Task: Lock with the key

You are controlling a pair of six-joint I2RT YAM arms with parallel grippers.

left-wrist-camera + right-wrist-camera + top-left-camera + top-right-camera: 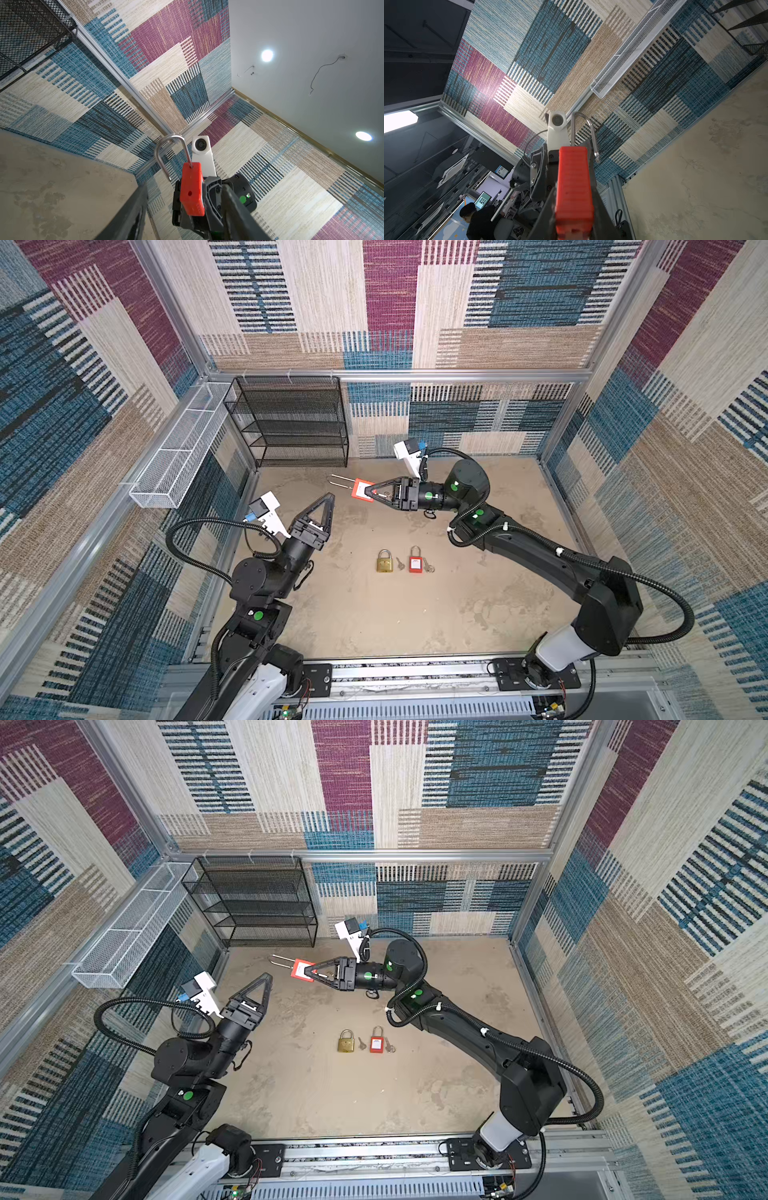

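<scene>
Over the sandy-beige tabletop (374, 614) the right claw (371, 492) is clamped on a red plastic padlock (360, 489), whose steel shackle (166, 149) only the wrist views show unlatched, while the left claw (331, 497) stands nearby, fingers (133, 207) apart and empty.

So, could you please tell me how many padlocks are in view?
3. One long-shackled red padlock, open, is held by the right gripper; a brass padlock and a short red padlock lie side by side on the table. None seems hidden.
</scene>
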